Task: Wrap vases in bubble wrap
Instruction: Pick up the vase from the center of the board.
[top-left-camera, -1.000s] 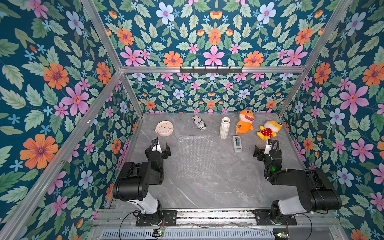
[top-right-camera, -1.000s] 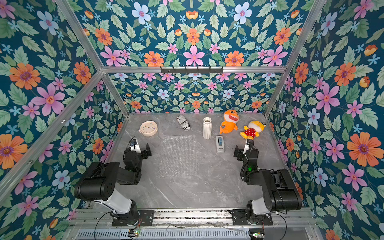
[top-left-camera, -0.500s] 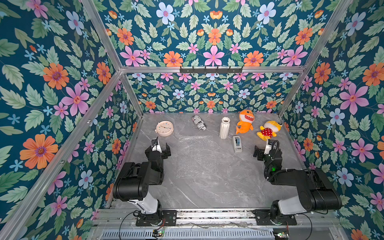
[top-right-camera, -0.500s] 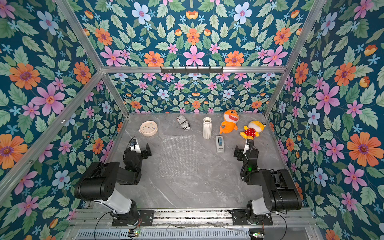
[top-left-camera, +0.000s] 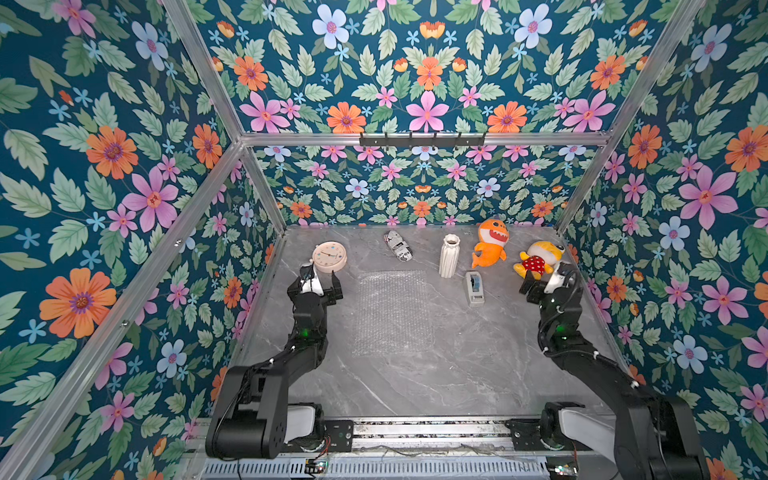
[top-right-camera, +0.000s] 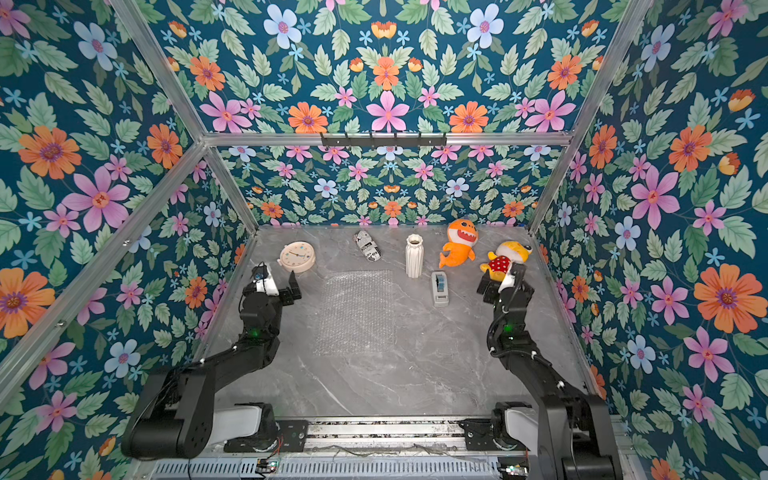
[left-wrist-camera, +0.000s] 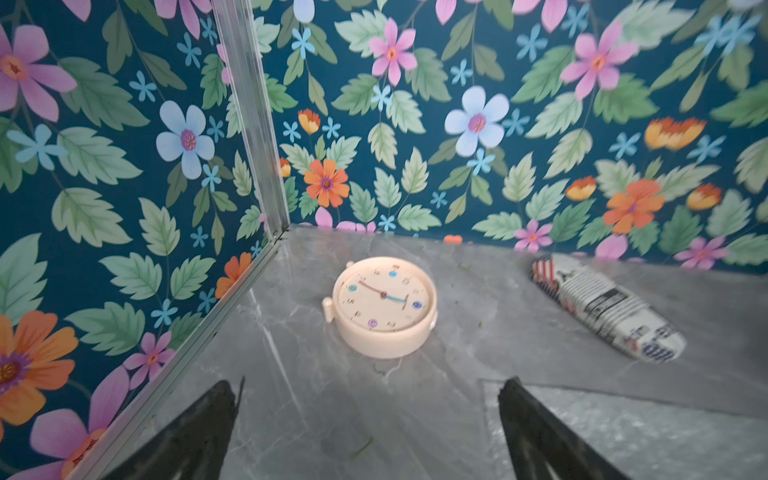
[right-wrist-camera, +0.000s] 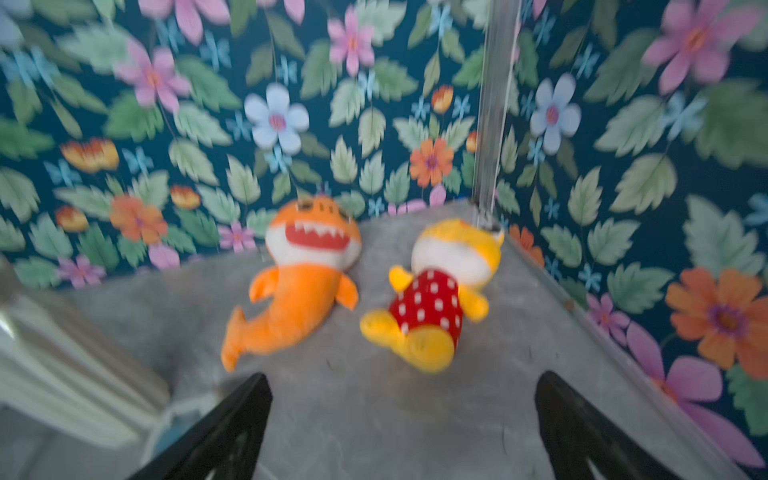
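- Enclosure lined with floral wallpaper on an aluminium frame; the floor is a grey marbled desk (top-left-camera: 415, 382). The 2 arms are mounted at its near edge.
- Left gripper (top-left-camera: 321, 277): near the left edge, aimed at the far left corner. The wrist view shows its jaws spread wide with only bare desk between them (left-wrist-camera: 374, 381). It holds nothing.
- Cream clock (top-left-camera: 329, 257): face up near the far left corner, just beyond the left gripper. Judged clutter, not part of the task.
- Black-and-white printed cylinder (top-left-camera: 398, 246): lying on its side by the far edge. Also a distractor.
- Bubble wrap (top-left-camera: 392, 311): 1 clear sheet spread flat at mid-desk, between the arms. Likely laid there so either arm reaches an edge.
- Vase (top-left-camera: 449, 255): cream, ribbed, upright, just beside the sheet's far right corner and apparently not touching it. It is unwrapped, and no step has begun. It must first be laid on the sheet.
- Tape dispenser (top-left-camera: 474, 288): right of the sheet, nearer than the vase. Presumably for sealing the wrap.
- Orange shark plush (top-left-camera: 490, 249) and yellow plush (top-left-camera: 538, 257): toward the far right corner, distractors.
- Right gripper (top-left-camera: 544, 282): by the right edge, just short of the yellow plush. Its jaws are fully apart and empty in the blurred wrist view (right-wrist-camera: 404, 375).
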